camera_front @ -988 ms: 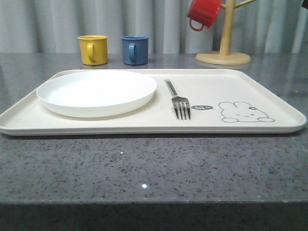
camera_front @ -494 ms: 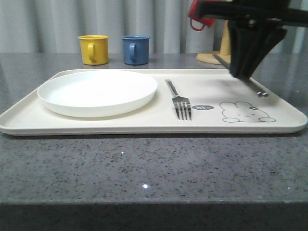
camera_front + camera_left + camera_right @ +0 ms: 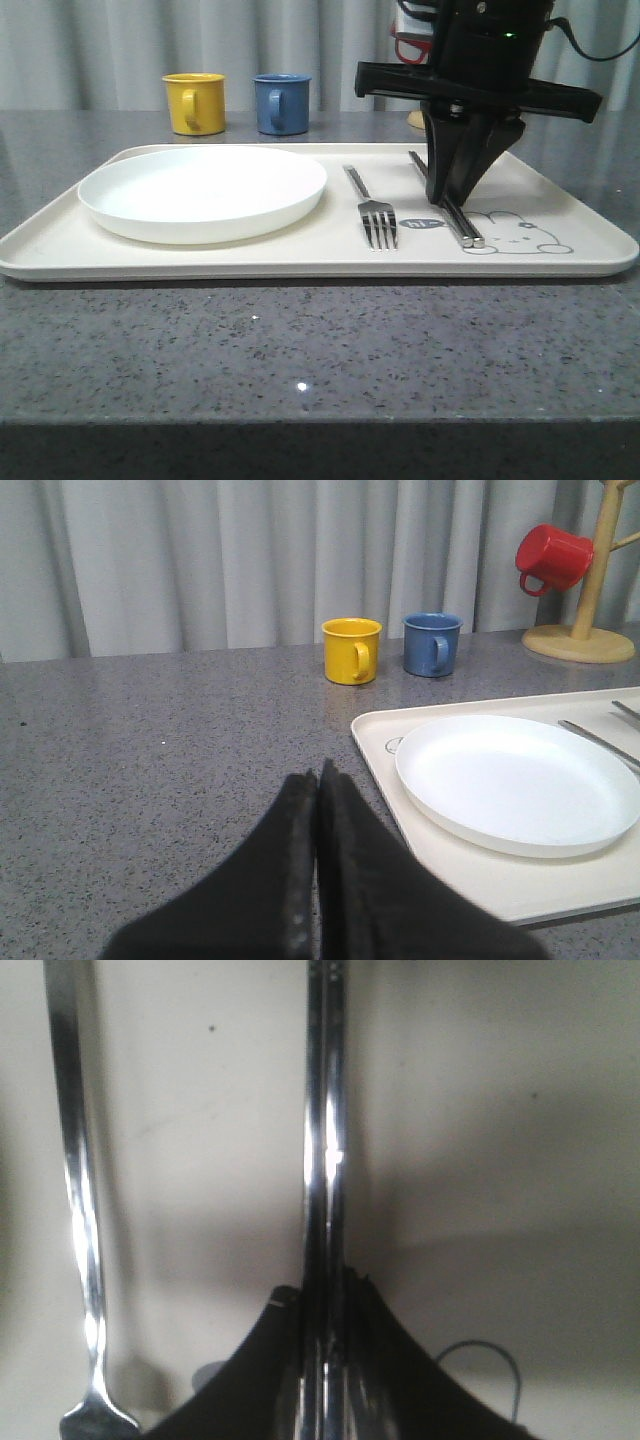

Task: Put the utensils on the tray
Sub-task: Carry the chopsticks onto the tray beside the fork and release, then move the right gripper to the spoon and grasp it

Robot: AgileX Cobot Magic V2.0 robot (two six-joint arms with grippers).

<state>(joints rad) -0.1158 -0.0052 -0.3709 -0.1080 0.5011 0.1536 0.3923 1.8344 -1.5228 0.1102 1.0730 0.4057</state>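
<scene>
The cream tray (image 3: 560,205) lies across the table. On it lies a silver fork (image 3: 376,216), tines towards me, to the right of a white plate (image 3: 200,190). My right gripper (image 3: 456,198) is shut on a pair of silver chopsticks (image 3: 464,230), which run parallel to the fork on its right. Their near ends sit by the rabbit drawing and seem to touch the tray. In the right wrist view the chopsticks (image 3: 326,1110) stick out from between the closed fingers of the gripper (image 3: 325,1290), beside the fork handle (image 3: 75,1160). My left gripper (image 3: 318,775) is shut and empty over the grey table, left of the tray (image 3: 385,750).
A yellow mug (image 3: 193,102) and a blue mug (image 3: 281,103) stand behind the tray. A wooden mug tree (image 3: 585,590) with a red mug (image 3: 553,556) stands at the back right. The grey stone tabletop (image 3: 300,350) stretches in front of the tray.
My right arm came in from the upper right with the chopsticks and moved left and down, bringing them low onto the tray beside the fork. Fork, plate and mugs have not moved.
</scene>
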